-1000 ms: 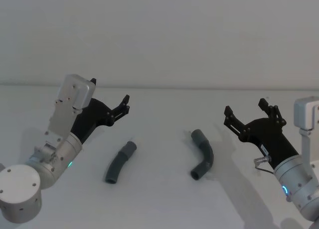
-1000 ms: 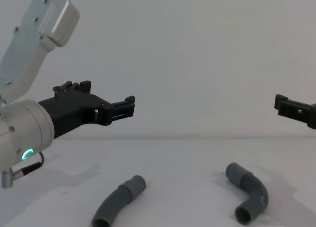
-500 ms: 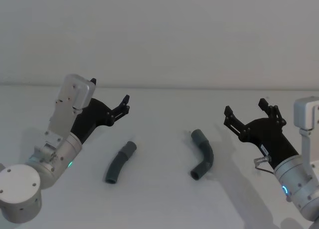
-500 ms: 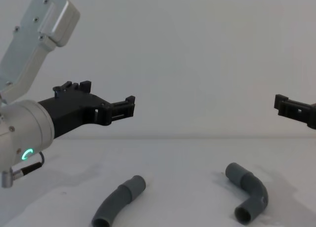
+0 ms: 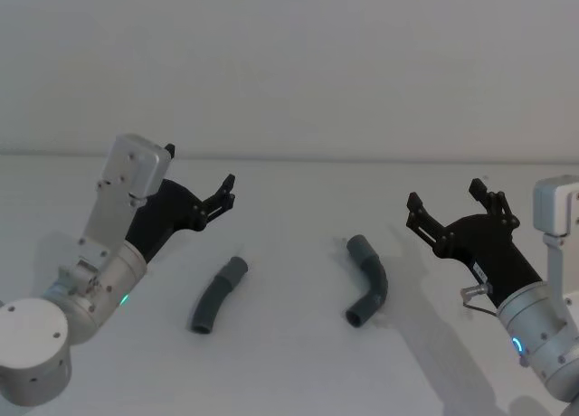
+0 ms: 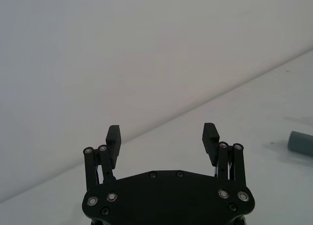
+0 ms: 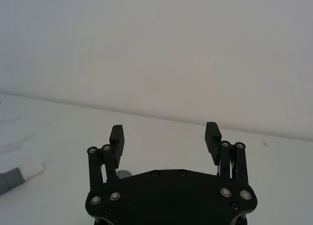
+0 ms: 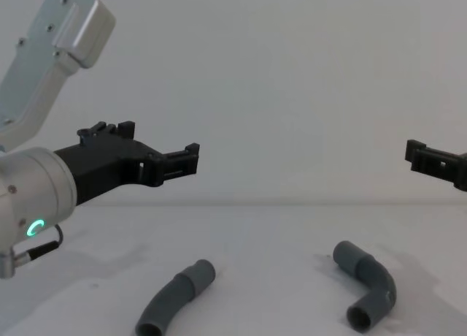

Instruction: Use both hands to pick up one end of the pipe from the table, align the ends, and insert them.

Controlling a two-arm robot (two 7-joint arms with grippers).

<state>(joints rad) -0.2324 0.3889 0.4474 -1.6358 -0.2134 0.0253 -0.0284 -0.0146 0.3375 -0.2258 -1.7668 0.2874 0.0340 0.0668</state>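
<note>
No writing, label, brand mark or number can be read anywhere. The left pipe piece [image 5: 217, 295] and the right pipe piece [image 5: 368, 292], lying near the middle of the table [image 5: 289, 371], are plain dark grey. The left gripper [image 6: 162, 132] and the right gripper [image 7: 165, 132] have bare black plates with screw heads. The silver housing [image 8: 66, 25] on the left arm bears small dark dots that seem to be screws rather than print.

Matt black plastic left hand [image 6: 162, 134] and right hand [image 7: 165, 132] dotted with shiny metal screw heads [image 7: 224, 191], satin silver metal wrist [image 8: 33, 197], smooth matt dark-grey plastic gently bent pipe piece [image 5: 217, 294] and elbow-shaped pipe piece [image 5: 369, 291], plain matt white surface [image 5: 289, 362].
</note>
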